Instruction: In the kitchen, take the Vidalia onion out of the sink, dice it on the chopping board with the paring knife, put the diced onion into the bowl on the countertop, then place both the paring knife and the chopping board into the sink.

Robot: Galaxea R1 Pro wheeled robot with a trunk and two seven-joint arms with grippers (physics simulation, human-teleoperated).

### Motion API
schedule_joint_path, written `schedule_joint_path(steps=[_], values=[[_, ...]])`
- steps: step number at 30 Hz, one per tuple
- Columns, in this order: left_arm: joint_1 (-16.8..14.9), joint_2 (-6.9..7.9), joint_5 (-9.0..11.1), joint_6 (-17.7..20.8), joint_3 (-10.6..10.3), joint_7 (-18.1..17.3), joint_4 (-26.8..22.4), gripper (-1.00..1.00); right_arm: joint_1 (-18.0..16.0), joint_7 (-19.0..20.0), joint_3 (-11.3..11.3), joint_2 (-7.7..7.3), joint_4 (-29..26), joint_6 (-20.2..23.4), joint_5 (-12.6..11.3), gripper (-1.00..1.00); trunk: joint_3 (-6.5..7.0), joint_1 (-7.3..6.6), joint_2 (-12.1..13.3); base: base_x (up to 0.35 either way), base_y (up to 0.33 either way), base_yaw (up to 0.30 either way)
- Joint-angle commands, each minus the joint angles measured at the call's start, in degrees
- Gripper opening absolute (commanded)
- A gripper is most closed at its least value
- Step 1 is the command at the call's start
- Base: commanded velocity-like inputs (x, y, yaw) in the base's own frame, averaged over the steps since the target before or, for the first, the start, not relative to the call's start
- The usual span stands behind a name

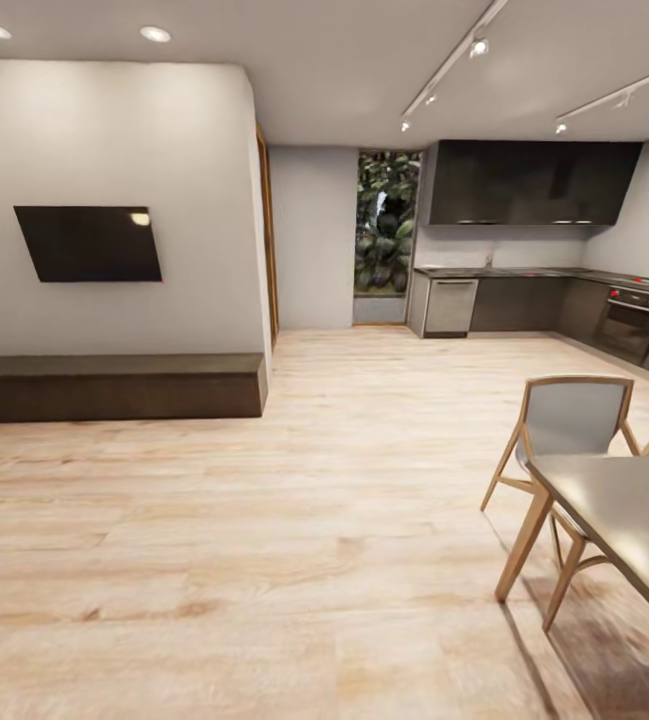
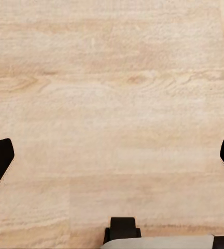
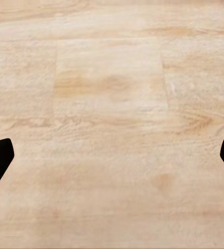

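Head view showed the robot out on a light wood floor (image 1: 294, 520), with the kitchen far off to the right: a grey countertop (image 1: 504, 271) ran along the back wall over dark cabinets, an oven (image 1: 632, 320) beyond it. The sink, onion, board, knife and bowl were too small and distant to make out — presumably somewhere on that worktop. Nearer on the right stood a wooden chair (image 1: 564, 450) at a grey table (image 1: 629, 510). The left gripper (image 2: 112, 158) and right gripper (image 3: 112, 158) both had their dark fingertips spread wide, nothing between them but floor planks. By my judgement the onion would be round, firm and slick-skinned — best taken across its widest part — and the knife by its wooden handle.
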Motion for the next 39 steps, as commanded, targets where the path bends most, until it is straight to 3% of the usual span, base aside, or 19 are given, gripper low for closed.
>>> schedule_joint_path(steps=[1, 39], values=[[0.0, 0.00, 0.0, -0.1, 0.0, 0.0, 0.0, 1.00, 0.0, 0.0, 0.0, 0.00, 0.0, -0.2, 0.0, 1.00, -0.05, 0.03, 0.0, 0.323, 0.000, 0.000], [0.0, 0.00, 0.0, -0.1, 0.0, 0.0, -0.1, 1.00, 0.0, 0.0, 0.0, 0.00, 0.0, -0.2, 0.0, 1.00, -0.05, 0.03, 0.0, 0.323, 0.000, 0.000]])
